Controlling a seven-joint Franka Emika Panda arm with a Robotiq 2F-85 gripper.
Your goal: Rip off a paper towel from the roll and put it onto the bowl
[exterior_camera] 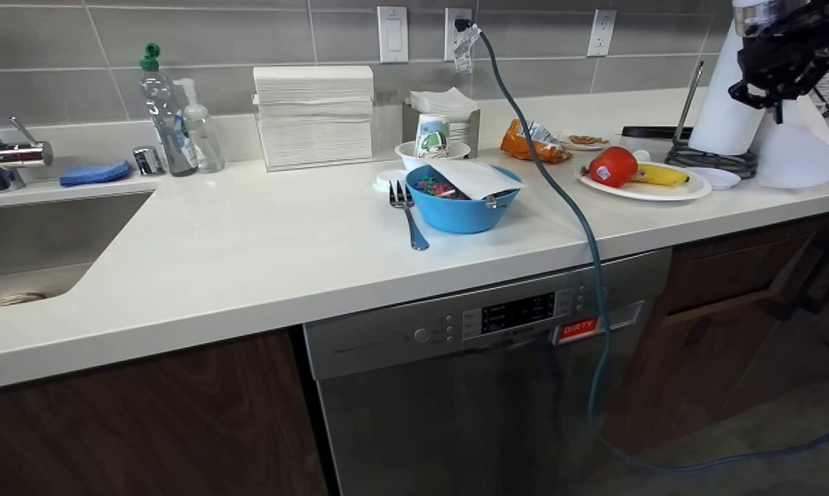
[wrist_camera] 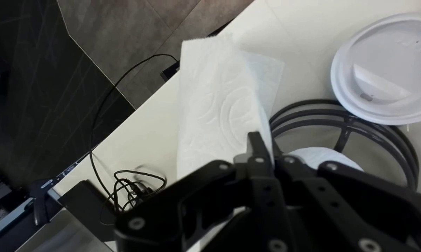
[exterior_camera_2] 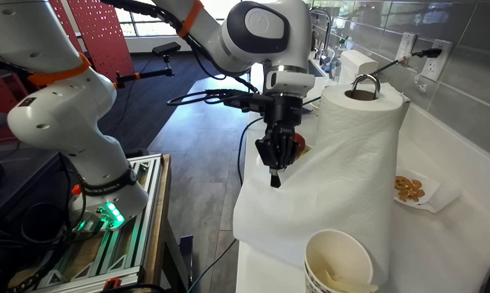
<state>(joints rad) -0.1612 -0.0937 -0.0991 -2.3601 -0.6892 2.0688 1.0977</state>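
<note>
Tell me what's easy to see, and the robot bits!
Roll: one, white, on stand
Paper towel: one, white, hanging from roll
Blue bowl: one, blue, on counter
Loose sheet: one, white, across bowl
Fork: one, silver, beside bowl
Fruit plate: one, white, on counter
Round fruit: one, red, on plate
Banana: one, yellow, on plate
Bag: one, orange, near plate
Sink: one, silver, in counter
Dishwasher: one, grey, under counter
Robot arm: one, white, reaching over counter
Gripper: one, black, pinching paper towel

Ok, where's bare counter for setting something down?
The widest bare stretch of counter lies between the sink and the fork. A smaller patch lies between the blue bowl and the white plate, though the power cord crosses it in view. It's crowded around the roll: the plate, cup lid and hanging paper towel.
</note>
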